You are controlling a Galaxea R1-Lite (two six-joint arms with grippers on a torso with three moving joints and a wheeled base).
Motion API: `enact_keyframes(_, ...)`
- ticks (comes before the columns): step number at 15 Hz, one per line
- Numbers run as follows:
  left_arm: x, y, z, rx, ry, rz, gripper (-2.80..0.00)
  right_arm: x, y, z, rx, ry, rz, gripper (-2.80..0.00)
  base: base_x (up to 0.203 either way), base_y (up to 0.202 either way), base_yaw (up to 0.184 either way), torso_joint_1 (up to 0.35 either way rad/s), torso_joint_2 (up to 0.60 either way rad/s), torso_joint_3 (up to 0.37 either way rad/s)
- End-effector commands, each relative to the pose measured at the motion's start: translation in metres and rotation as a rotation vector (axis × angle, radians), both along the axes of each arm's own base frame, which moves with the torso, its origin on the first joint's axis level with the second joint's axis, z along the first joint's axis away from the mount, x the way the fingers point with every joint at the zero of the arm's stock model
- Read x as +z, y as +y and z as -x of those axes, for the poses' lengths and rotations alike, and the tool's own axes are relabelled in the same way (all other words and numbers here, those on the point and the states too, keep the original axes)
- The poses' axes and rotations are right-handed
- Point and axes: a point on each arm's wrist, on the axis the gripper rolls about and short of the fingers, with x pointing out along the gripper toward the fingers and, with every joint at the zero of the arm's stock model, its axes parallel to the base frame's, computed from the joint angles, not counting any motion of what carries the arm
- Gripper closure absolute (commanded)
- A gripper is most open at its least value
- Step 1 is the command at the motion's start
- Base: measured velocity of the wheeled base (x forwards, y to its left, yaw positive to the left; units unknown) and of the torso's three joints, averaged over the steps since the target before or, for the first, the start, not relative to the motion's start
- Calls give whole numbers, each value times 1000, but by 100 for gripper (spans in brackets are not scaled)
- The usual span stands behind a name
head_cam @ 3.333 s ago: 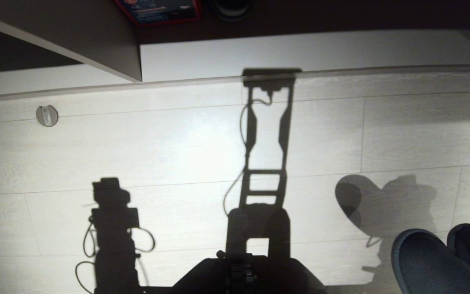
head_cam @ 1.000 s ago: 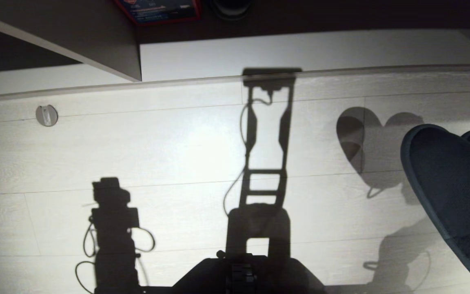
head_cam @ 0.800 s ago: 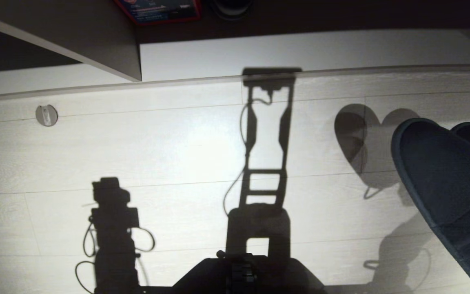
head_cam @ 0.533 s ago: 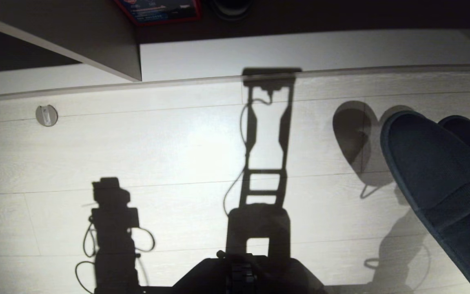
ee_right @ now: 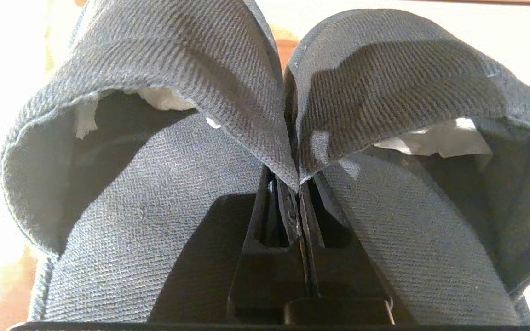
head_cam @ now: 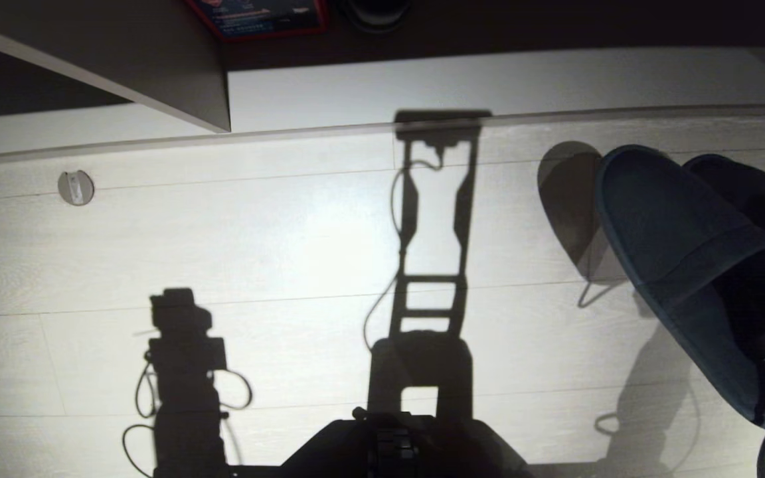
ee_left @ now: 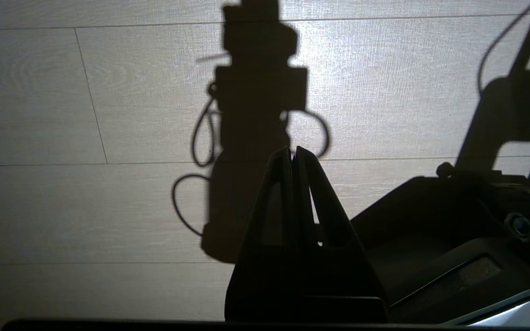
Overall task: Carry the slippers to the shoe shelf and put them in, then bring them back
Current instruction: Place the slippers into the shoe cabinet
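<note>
Slippers (ee_right: 164,193) look soft and light, pinched together by their inner edges in the right gripper (ee_right: 298,184), jaws clenched.

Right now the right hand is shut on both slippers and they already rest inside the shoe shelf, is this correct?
Not quite. The right hand is shut on both slippers, but they hang above the floor in front of the shoe shelf, not inside it. The head view shows this.
</note>
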Motion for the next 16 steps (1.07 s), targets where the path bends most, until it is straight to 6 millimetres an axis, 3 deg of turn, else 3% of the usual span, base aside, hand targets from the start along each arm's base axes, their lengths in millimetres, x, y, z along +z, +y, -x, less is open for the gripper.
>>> enact_keyframes(1,0,0,0,1,0,1,0,2,0,-18,-2,10,4,0,0,0,0,0,0,0)
enact_keyframes(8,0,0,0,0,0,1,0,32,0,-55,-5,-85,36,0,0,0,0,0,0,0)
enact_keyframes(13,0,0,0,0,0,0,0,63,1,-73,22,-205,66,0,0,0,0,0,0,0)
enact_keyframes(16,0,0,0,0,0,1,0,69,1,-83,43,-223,75,0,0,0,0,0,0,0)
